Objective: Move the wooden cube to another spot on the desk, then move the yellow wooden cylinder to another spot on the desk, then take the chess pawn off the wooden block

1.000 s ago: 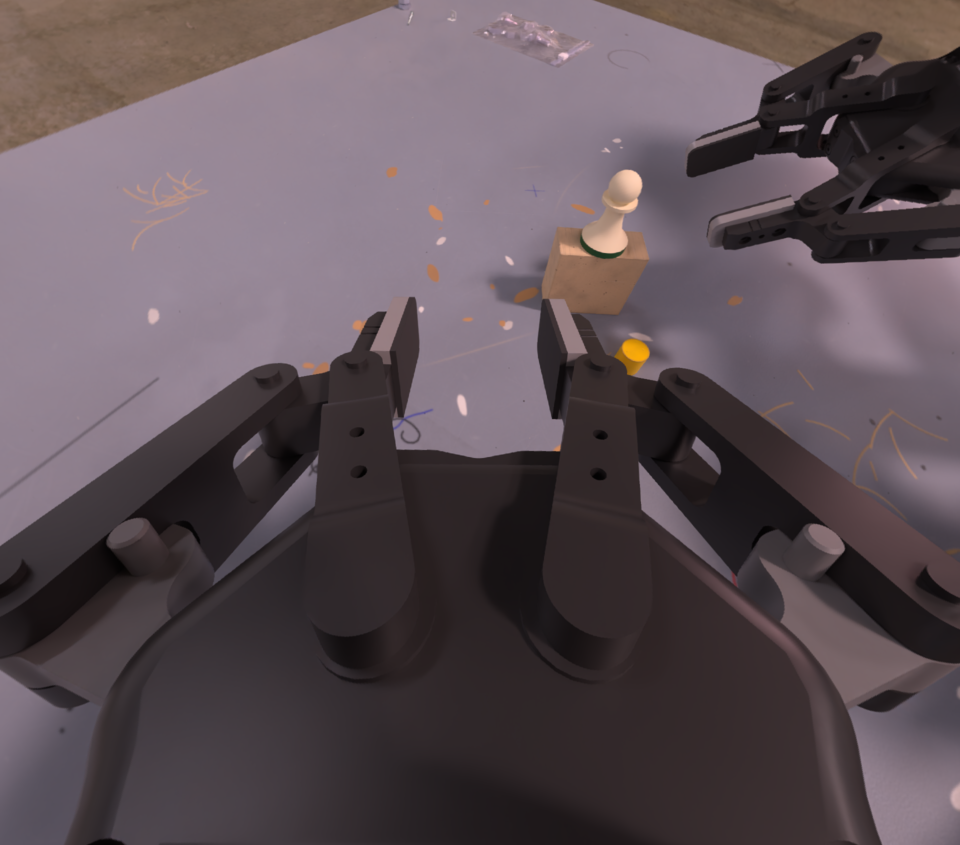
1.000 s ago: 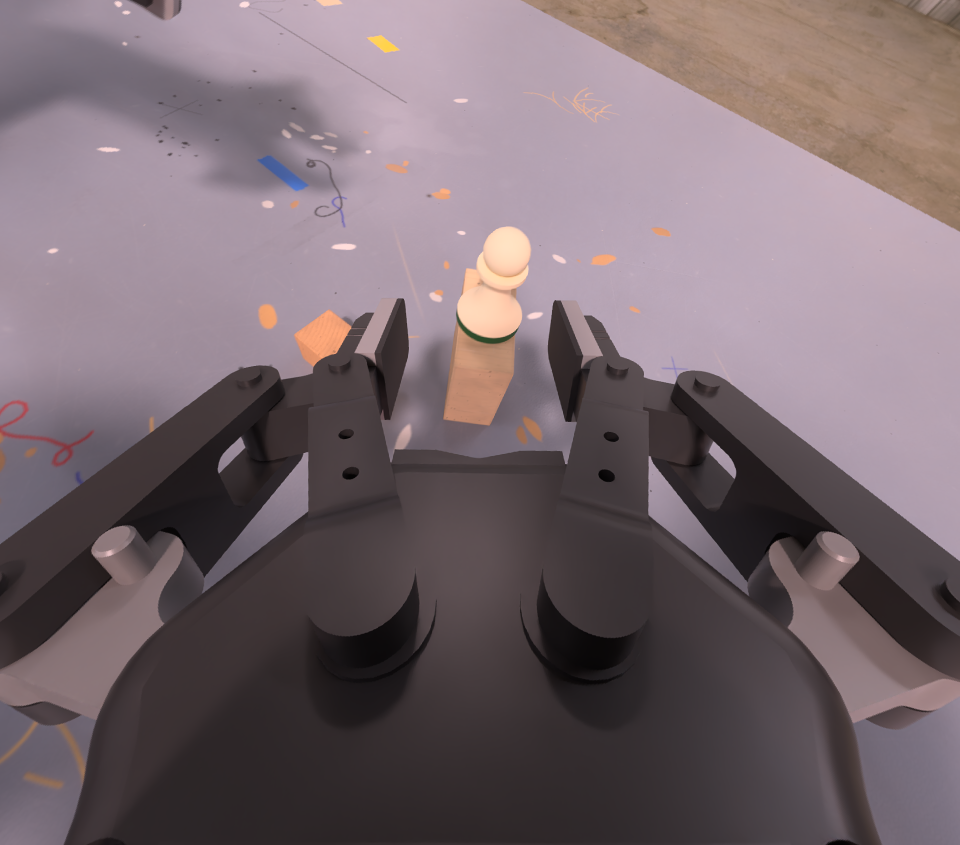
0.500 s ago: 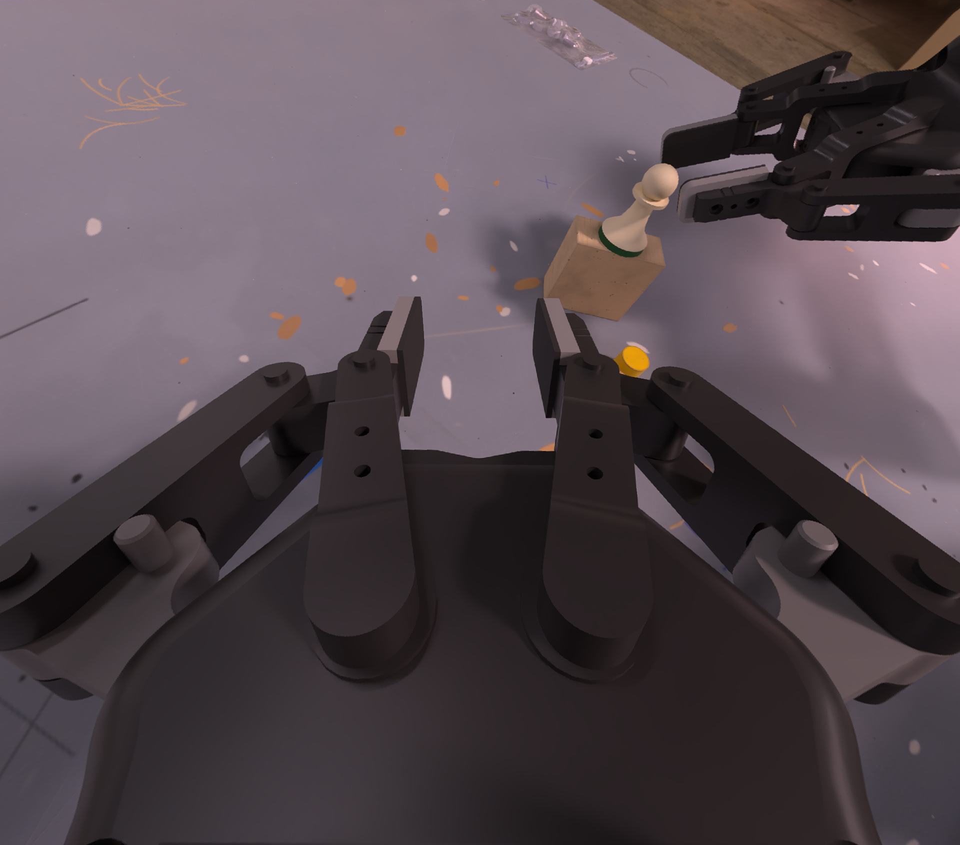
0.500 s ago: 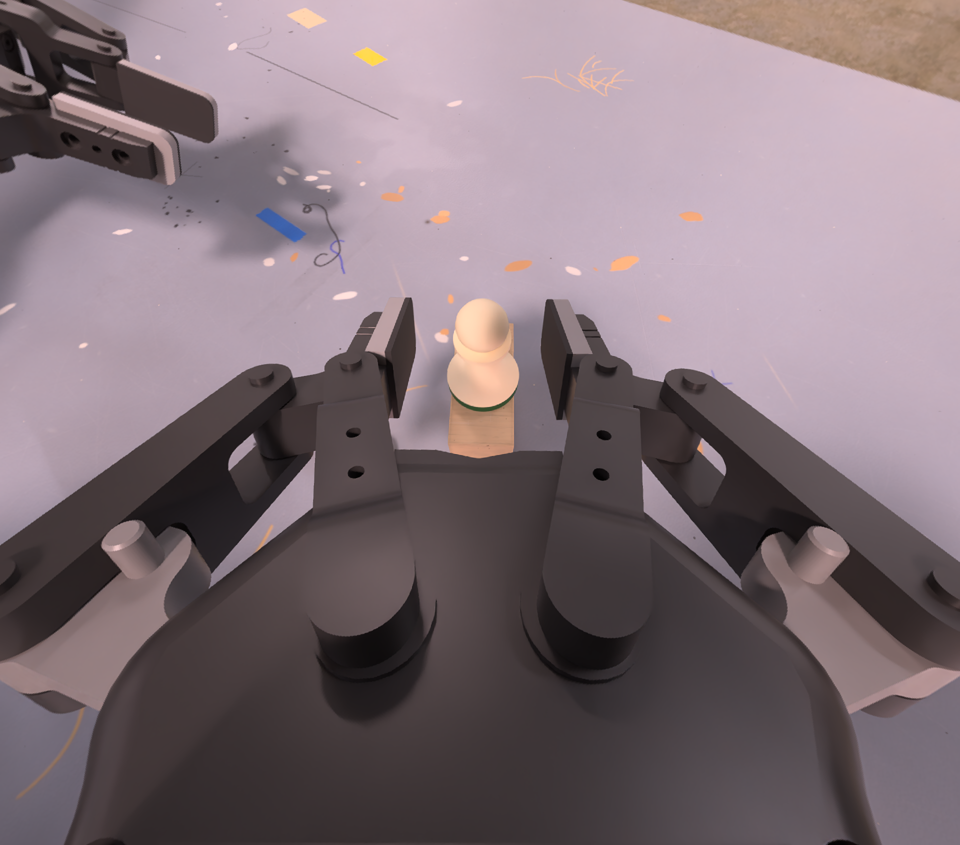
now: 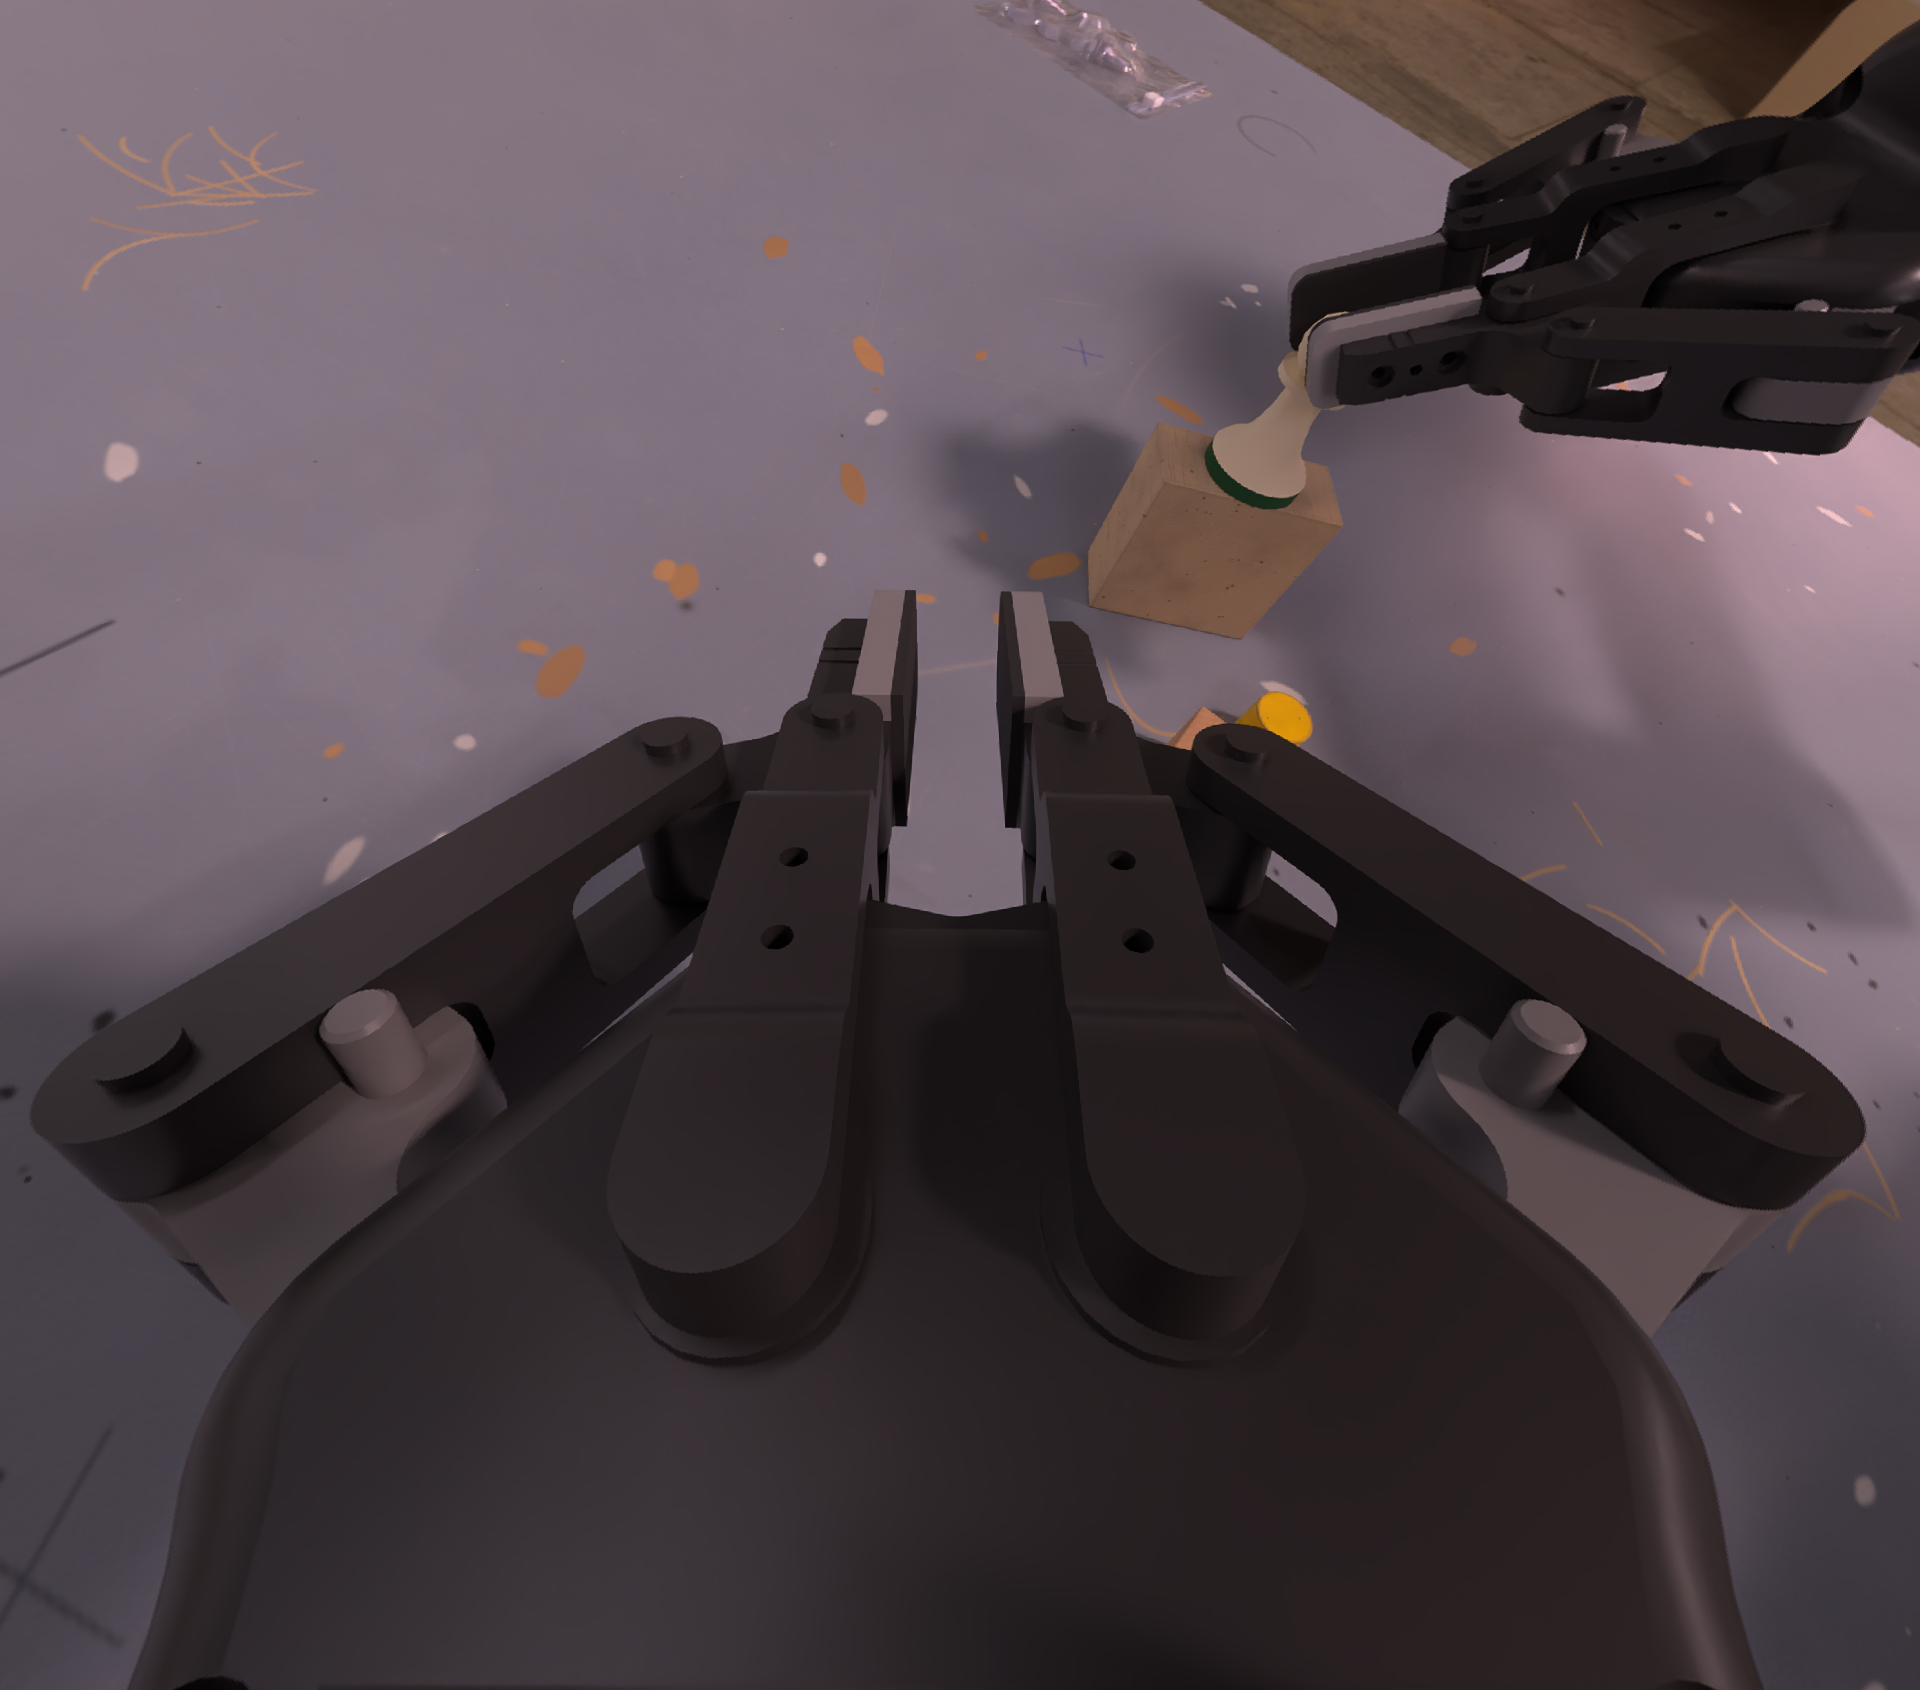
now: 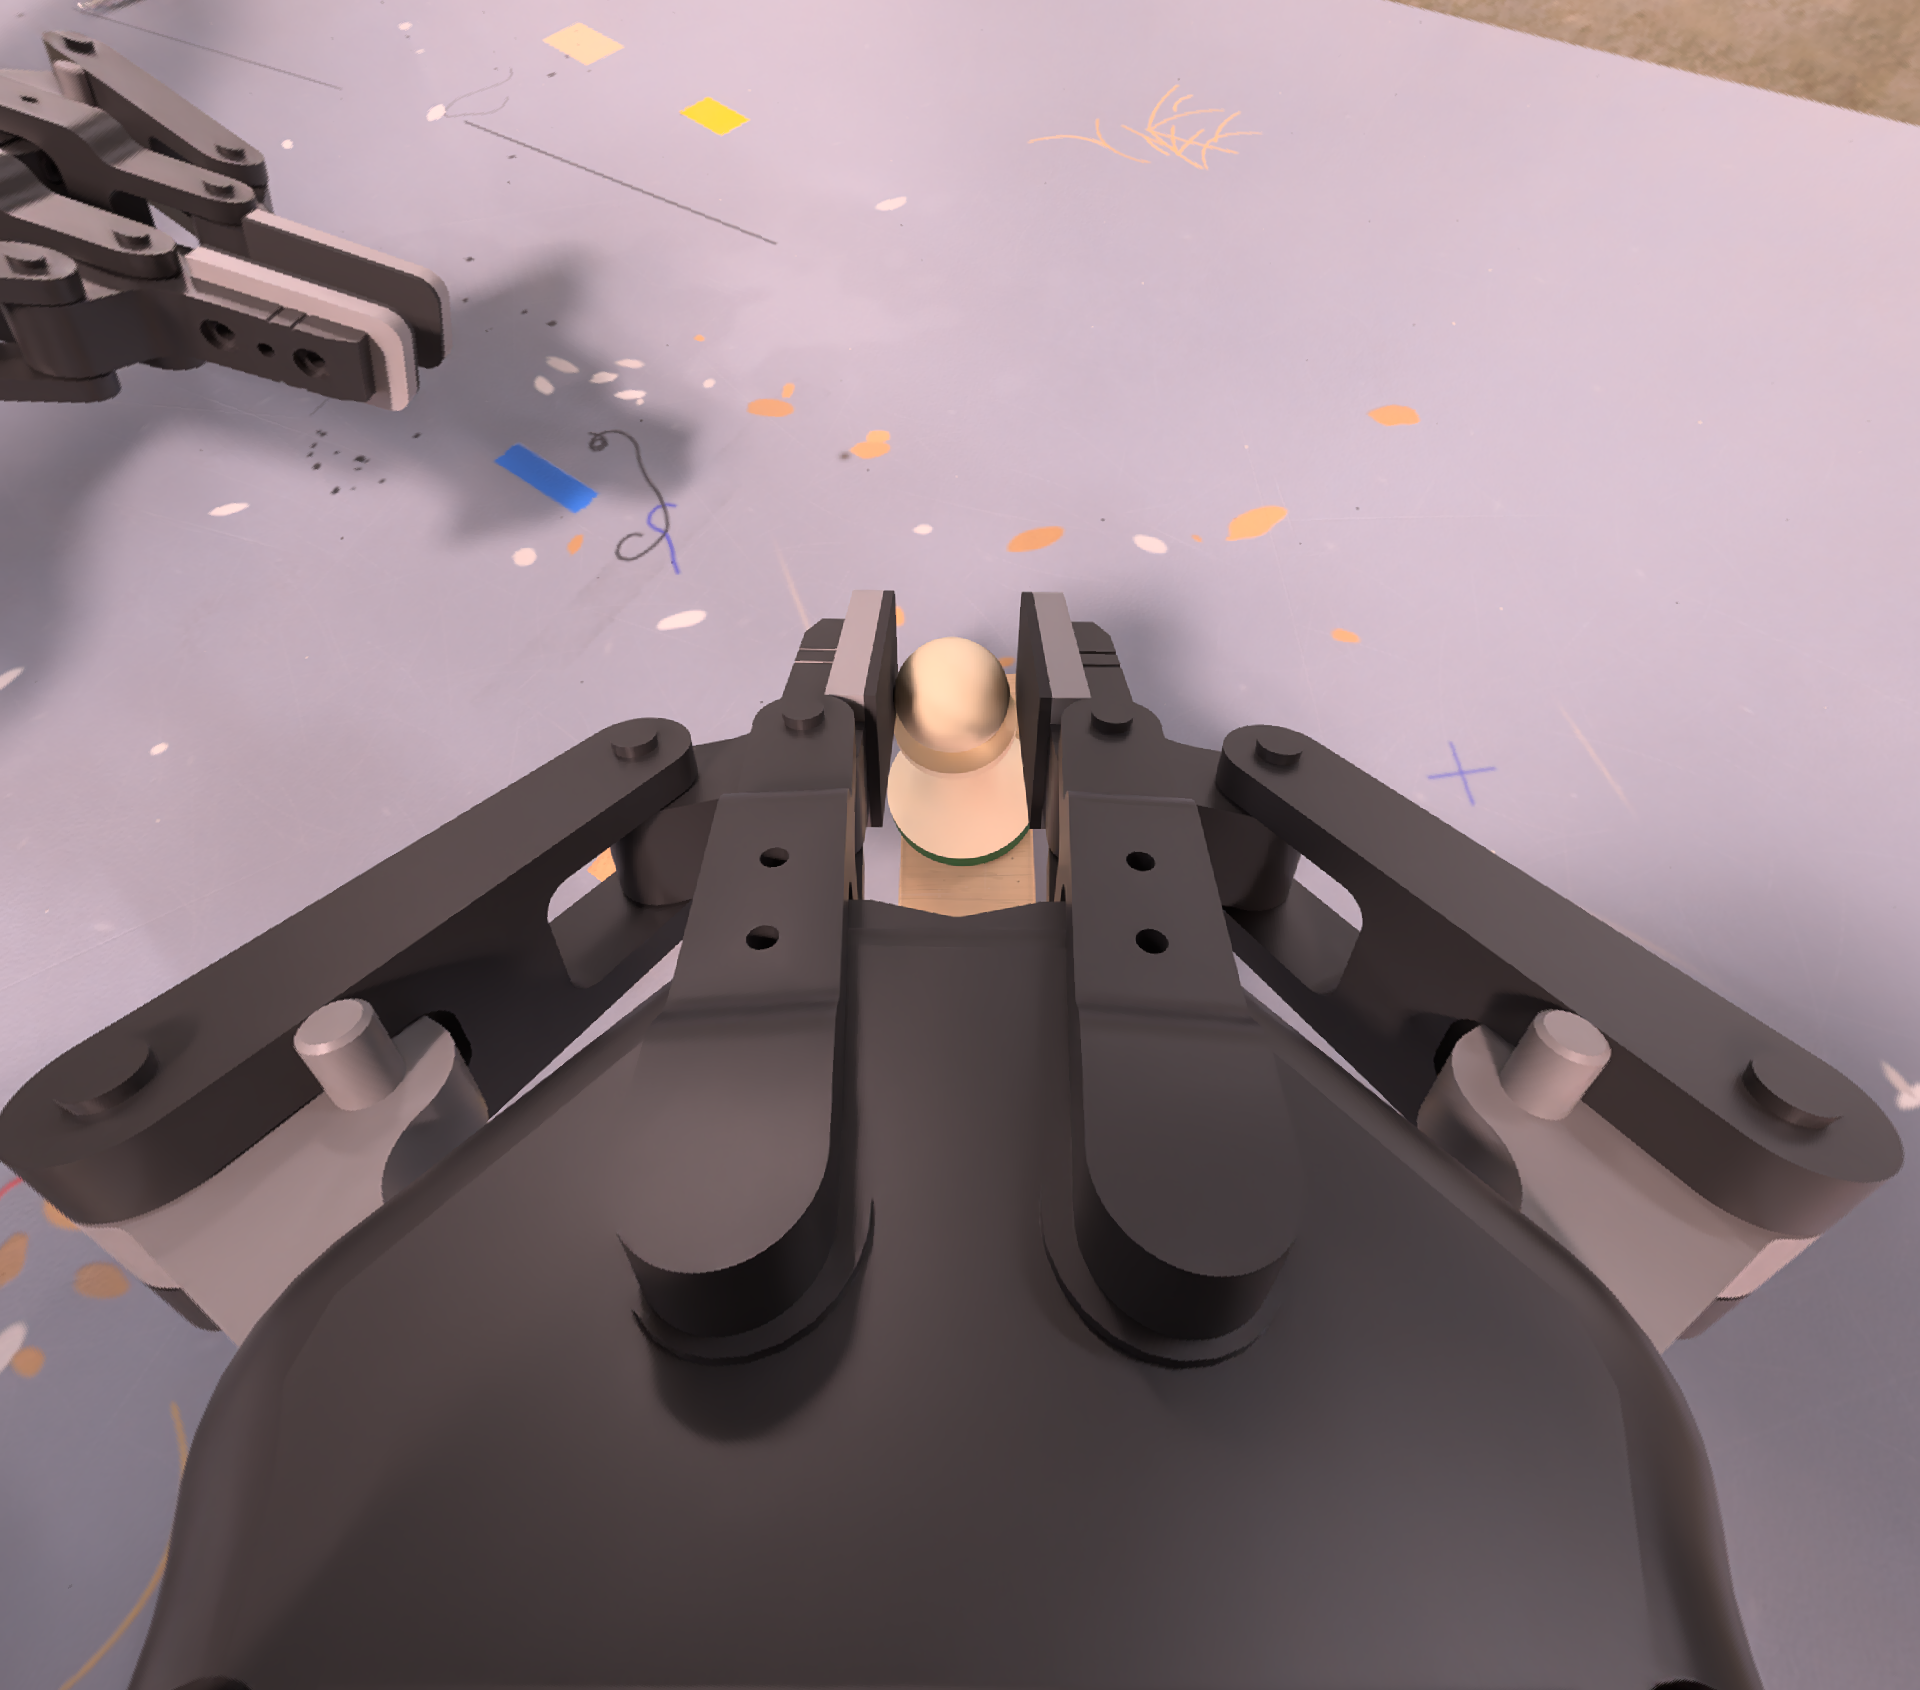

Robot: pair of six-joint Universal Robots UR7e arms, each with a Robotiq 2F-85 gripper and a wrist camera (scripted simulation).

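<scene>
Two risks: right gripper (image 6: 956, 684) pinches only chess pawn (image 6: 951, 741) head, so it may slip; pawn base still on wooden block (image 5: 1210, 539) w/ lean, could drag it. Left gripper (image 5: 956, 653) nearly together, empty.

The grey-violet desk (image 5: 520, 310) is carrying the wooden block (image 5: 1195, 544) at its 2 o'clock side. The yellow wooden cylinder (image 5: 1280, 718) and wooden cube (image 5: 1197, 724) are lying touching at 5 o'clock from it. A plastic bag (image 5: 1091, 45) is lying toward 12 o'clock.
</scene>
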